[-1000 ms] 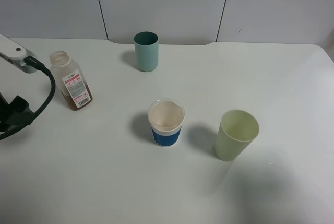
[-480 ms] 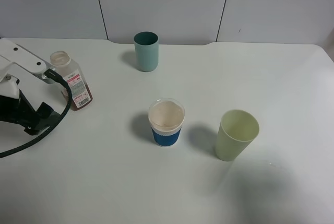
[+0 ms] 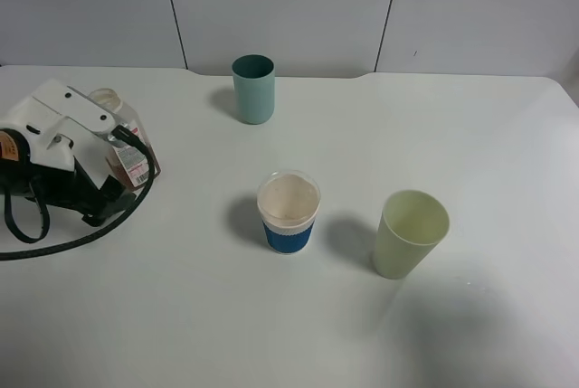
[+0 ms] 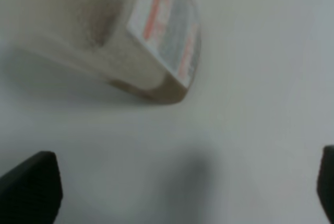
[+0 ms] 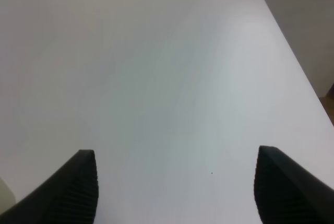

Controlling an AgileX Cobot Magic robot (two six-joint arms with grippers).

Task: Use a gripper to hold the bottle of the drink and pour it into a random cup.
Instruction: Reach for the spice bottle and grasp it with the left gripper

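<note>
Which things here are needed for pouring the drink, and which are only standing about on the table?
For the job: left gripper, open near the bottle; the brown drink inside it; tall teal-green cup.

Only standing about: blue-and-white cup; pale yellow-green cup; right gripper, open, holding nothing.

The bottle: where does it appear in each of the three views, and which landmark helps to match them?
Exterior high: the bottle stands far left, partly hidden behind the left arm.
Left wrist: close and blurred, just beyond the open left claw.
Right wrist: not in it.
Shared landmark: its white-and-red label, seen in exterior high and left wrist.
</note>
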